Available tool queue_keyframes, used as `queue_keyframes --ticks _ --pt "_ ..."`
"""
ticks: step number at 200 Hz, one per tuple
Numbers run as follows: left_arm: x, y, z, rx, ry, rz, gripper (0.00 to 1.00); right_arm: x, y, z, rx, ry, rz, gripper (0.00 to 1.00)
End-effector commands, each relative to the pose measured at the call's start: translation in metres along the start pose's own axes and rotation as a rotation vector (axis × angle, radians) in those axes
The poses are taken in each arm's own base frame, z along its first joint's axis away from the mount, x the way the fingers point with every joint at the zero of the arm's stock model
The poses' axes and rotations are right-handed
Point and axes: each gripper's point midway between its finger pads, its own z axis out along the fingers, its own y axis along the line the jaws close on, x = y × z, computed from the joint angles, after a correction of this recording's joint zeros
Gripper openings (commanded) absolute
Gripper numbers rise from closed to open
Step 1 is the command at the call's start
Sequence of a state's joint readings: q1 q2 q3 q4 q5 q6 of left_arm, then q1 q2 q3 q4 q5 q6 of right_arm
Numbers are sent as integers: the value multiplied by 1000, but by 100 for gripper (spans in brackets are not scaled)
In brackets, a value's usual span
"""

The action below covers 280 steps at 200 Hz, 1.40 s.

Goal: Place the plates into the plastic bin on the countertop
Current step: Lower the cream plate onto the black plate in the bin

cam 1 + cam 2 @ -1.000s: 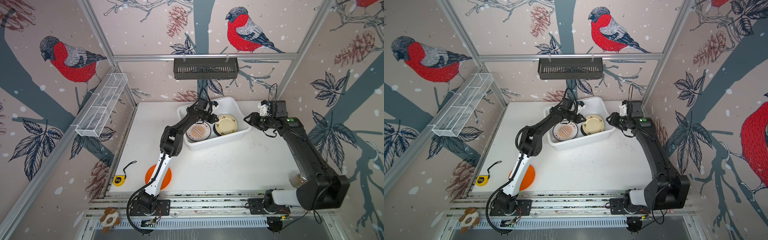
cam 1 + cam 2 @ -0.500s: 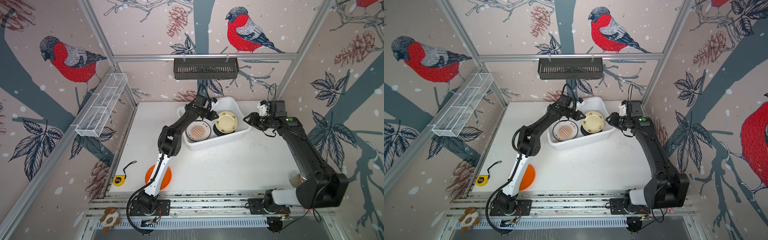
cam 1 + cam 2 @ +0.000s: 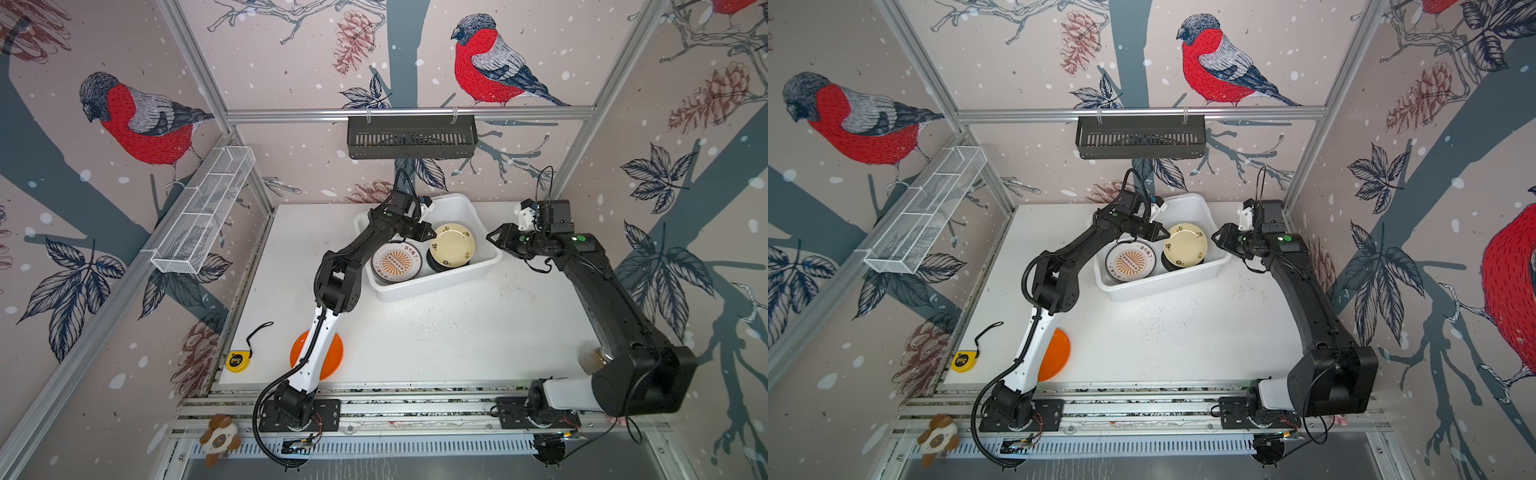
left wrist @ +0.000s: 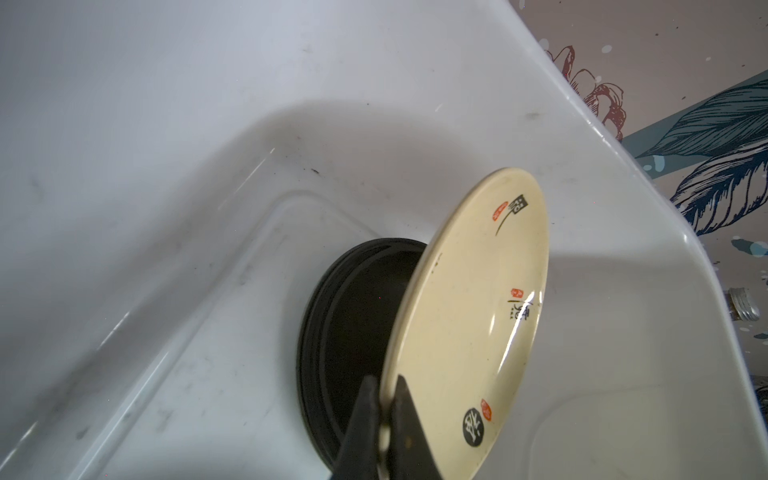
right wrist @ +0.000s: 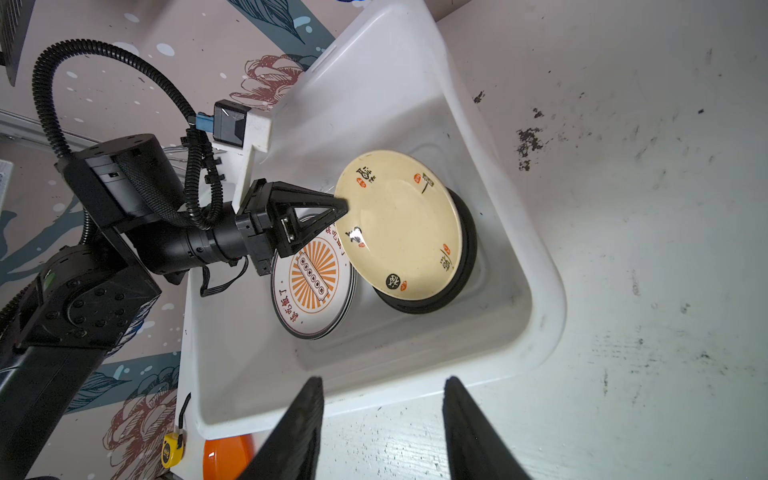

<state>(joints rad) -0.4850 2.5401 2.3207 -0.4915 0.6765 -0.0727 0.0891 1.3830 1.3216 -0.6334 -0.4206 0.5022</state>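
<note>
Cream plate (image 3: 452,250) still in left gripper (image 4: 385,382)

Both top views look down on everything; close wrist views share the plastic bin (image 5: 386,83).

A glossy cream round plate (image 4: 469,316) catches a bright glare along its rim, over a black round plate (image 4: 353,332) with a duller sheen. The white rectangular plastic bin (image 4: 208,124) around them is smooth, semi-gloss and lightly scuffed. Left in the bin, a white sunburst-printed plate (image 5: 311,274) looks smooth. The flat white surface (image 5: 623,208) is matt, speckled with dark grime. Near left, an orange round plate (image 3: 337,353) shines faintly; aluminium framing (image 3: 291,114) on the far wall looks brushed and satin.
</note>
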Motion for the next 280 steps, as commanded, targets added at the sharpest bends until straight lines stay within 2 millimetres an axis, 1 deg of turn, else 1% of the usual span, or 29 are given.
queue_keyframes --ticks 1,48,75,148,216,236,265,280 --pt "6 7 4 -5 8 -9 0 -2 2 1 -13 -5 4 48" --pt "20 21 14 -29 36 -21 0 -2 2 2 -11 -2 3 48" --pt "18 26 15 -37 26 -21 0 -2 2 3 -11 1 3 48" --pt "25 30 20 -34 40 -24 0 -1 0 6 -8 5 7 48" --pt "27 31 22 -34 42 -27 4 -2 0 8 -10 9 8 48" --pt "26 31 21 -34 40 -28 7 -2 0 8 -11 9 7 48" --pt "25 30 21 -32 38 -25 8 -1 -1 9 -11 10 6 48" --pt "25 30 21 -32 39 -26 11 0 -1 9 -12 10 5 48"
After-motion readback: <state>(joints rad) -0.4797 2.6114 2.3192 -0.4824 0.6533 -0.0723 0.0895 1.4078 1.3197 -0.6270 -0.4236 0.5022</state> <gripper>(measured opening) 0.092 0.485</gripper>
